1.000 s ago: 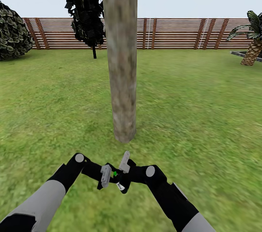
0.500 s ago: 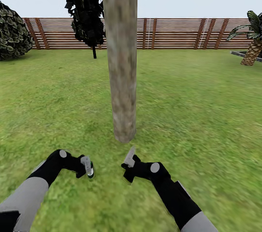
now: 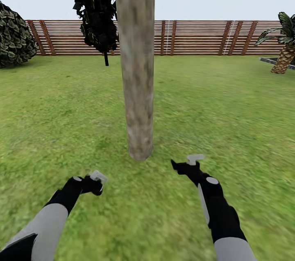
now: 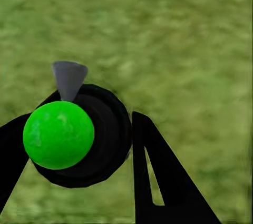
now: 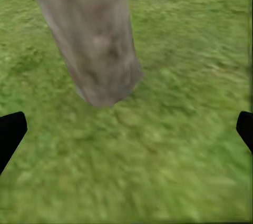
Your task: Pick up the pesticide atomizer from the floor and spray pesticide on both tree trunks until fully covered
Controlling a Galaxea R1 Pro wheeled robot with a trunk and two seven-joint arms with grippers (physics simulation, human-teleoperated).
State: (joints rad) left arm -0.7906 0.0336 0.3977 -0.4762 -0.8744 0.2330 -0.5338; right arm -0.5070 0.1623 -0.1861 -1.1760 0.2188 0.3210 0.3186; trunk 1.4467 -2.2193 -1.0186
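Observation:
A thick grey-brown tree trunk (image 3: 137, 68) rises from the garden lawn (image 3: 229, 101) straight ahead of me. My left gripper (image 3: 97, 178) is low and left of the trunk's base. In the left wrist view its dark fingers (image 4: 153, 176) are shut on the pesticide atomizer (image 4: 100, 145), seen end-on as a dark round body with a bright green spot and a small grey nozzle. My right gripper (image 3: 192, 159) sits right of the trunk's base, open and holding nothing. Its fingertips (image 5: 10, 132) stand wide apart with the tree trunk (image 5: 92, 39) foot just ahead. I see no pesticide specks.
A brown slatted fence (image 3: 196, 38) closes the far side of the lawn. A thin-trunked dark-leaved tree (image 3: 96, 7) stands behind the trunk to the left, a round bush (image 3: 14, 36) at far left, and a short palm (image 3: 284, 54) at far right.
The two grippers, which met over the atomizer in front of me, have separated. The left took the atomizer away to the left; the right let go, opened and swung right and forward.

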